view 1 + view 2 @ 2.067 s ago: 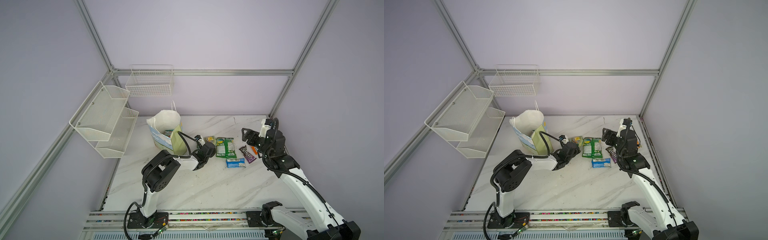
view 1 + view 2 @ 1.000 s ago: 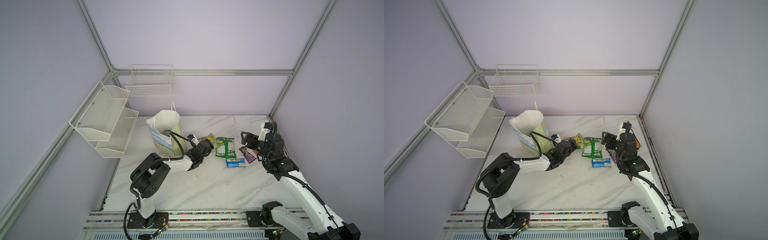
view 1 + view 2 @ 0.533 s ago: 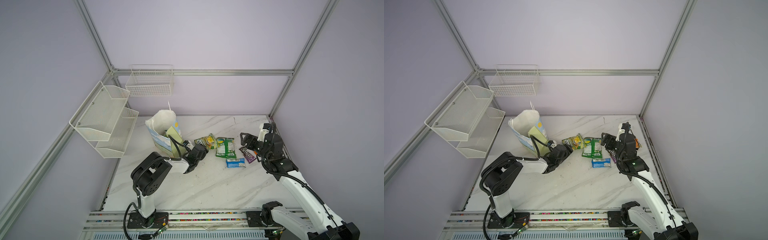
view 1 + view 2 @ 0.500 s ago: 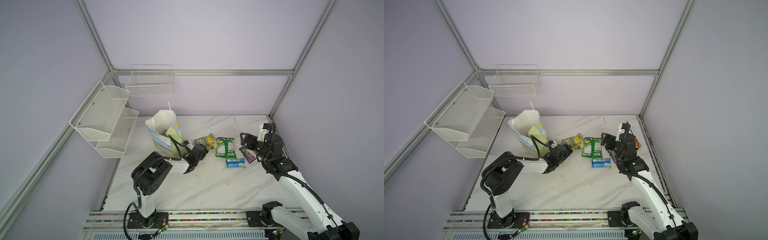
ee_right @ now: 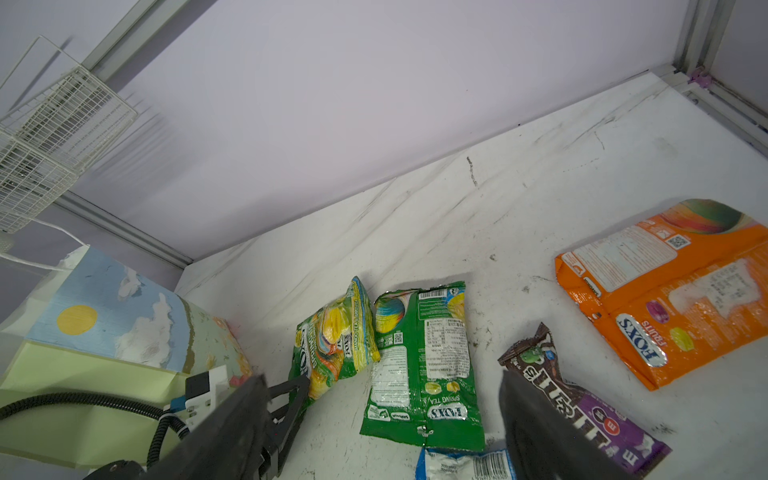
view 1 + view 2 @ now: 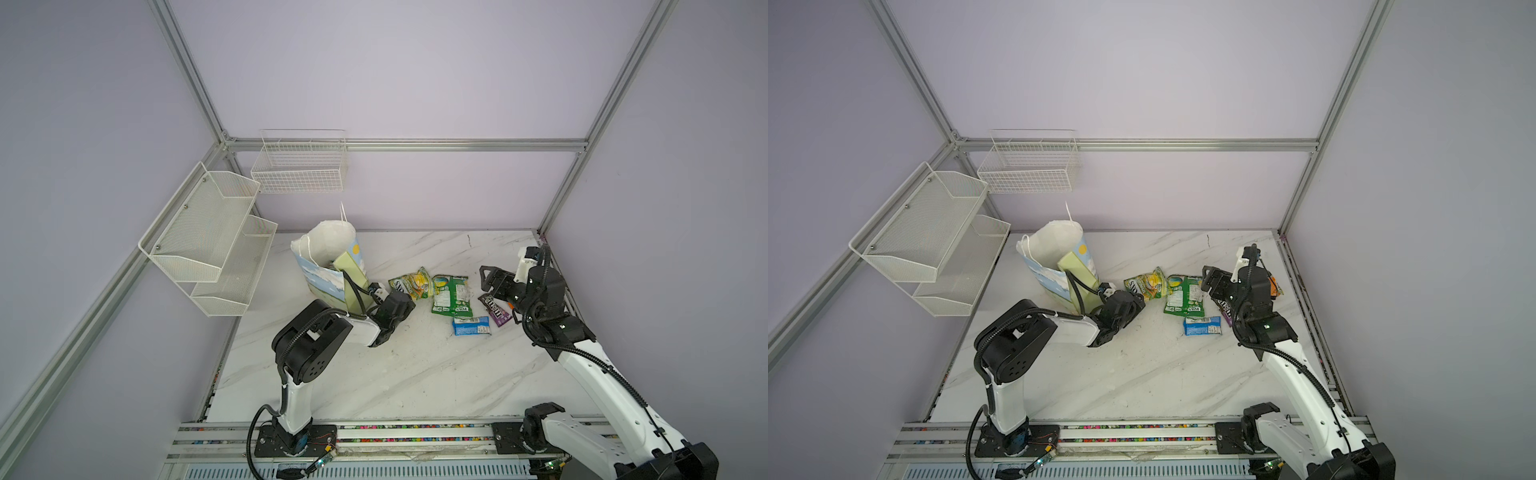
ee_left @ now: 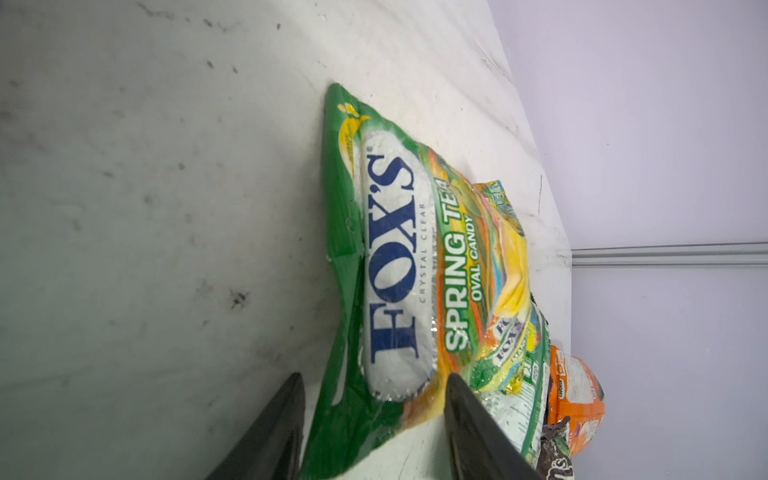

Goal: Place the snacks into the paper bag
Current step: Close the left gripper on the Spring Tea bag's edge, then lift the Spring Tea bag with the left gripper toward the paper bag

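Observation:
The paper bag (image 6: pixel 322 278) stands upright at the back left, its mouth open. My left gripper (image 7: pixel 374 386) lies low on the table beside it, open, its fingers straddling a corner of a green and yellow snack packet (image 7: pixel 399 266) (image 6: pixel 413 283). A second green packet (image 6: pixel 451 296), a small blue one (image 6: pixel 471 326) and a dark purple bar (image 6: pixel 496 311) lie to the right. An orange packet (image 5: pixel 665 291) lies beyond, mostly hidden behind the arm in both top views. My right gripper (image 5: pixel 382 386) (image 6: pixel 487 279) hovers open above the green packet and the bar, holding nothing.
A two-tier white mesh shelf (image 6: pixel 208 241) hangs on the left wall and a white wire basket (image 6: pixel 299 166) on the back wall. The left arm's cable runs against the bag's pale green side (image 6: pixel 1077 274). The arms' mounting rail (image 6: pixel 374 432) lines the front edge.
The left gripper's jaws have opened around the green and yellow packet's corner, and the gripper has drawn back a little toward the front. The bag shifted slightly. The right arm has stayed put.

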